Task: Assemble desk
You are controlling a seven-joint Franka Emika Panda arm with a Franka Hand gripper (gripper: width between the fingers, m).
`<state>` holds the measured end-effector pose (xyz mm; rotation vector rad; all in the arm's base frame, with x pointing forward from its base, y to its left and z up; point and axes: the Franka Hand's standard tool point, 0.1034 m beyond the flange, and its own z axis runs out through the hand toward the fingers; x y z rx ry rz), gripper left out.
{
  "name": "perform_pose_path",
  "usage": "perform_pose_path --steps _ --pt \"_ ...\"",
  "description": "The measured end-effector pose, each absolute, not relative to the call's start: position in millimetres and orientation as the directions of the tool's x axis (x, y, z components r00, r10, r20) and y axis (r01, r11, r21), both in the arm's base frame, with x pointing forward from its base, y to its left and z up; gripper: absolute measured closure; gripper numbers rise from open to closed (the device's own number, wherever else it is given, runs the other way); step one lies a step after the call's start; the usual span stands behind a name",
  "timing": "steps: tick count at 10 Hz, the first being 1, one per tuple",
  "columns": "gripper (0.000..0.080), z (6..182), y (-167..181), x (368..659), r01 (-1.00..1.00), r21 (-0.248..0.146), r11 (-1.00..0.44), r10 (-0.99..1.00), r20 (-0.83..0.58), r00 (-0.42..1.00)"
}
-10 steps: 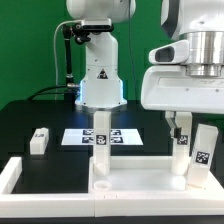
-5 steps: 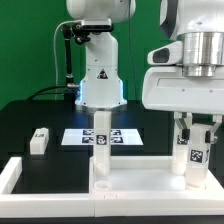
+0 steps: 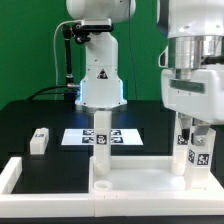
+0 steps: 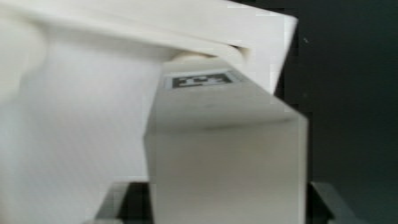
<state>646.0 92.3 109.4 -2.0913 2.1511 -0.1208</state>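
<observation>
The gripper [image 3: 196, 135] straddled the upright leg [image 3: 197, 158] at the desk top's [image 3: 130, 178] corner on the exterior view's right, clamped or not we could not tell; a skewed hold, we judged, might topple or misseat it

The desk top [image 3: 140, 178] looked like smooth white plastic with a dull sheen; the leg [image 3: 197, 155] at its corner was the same, matt up close. The table [image 3: 30, 112] was matt black, the arm casing [image 3: 195, 90] glossy white plastic.
</observation>
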Motion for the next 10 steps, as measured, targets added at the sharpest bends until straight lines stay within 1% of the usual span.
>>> perform_pose_path --steps 1,2,5,6,7,8,9,10 --pt "0.0504 108.4 87.9 644.1 -0.983 -0.157 0.098 -0.993 -0.081 -0.086" --pt "0.0502 108.6 87.9 643.6 -0.977 -0.149 0.151 -0.986 -0.089 -0.139" --pt "0.0493 108.3 87.4 644.2 -0.983 -0.157 0.093 -0.994 -0.078 -0.081" --pt "0.0313 109.8 85.6 645.5 -0.980 -0.174 -0.100 -0.993 -0.048 0.110" --pt "0.0186 113.7 81.8 647.8 -0.918 -0.188 -0.348 -0.934 -0.011 0.356" --pt "0.0161 113.0 81.1 648.4 -0.832 -0.193 -0.521 -0.849 0.012 0.529" --pt "0.0161 112.0 79.5 648.5 -0.821 -0.190 -0.538 -0.838 0.018 0.545" --pt "0.0152 112.1 77.4 648.7 -0.758 -0.178 -0.627 -0.775 0.046 0.630"
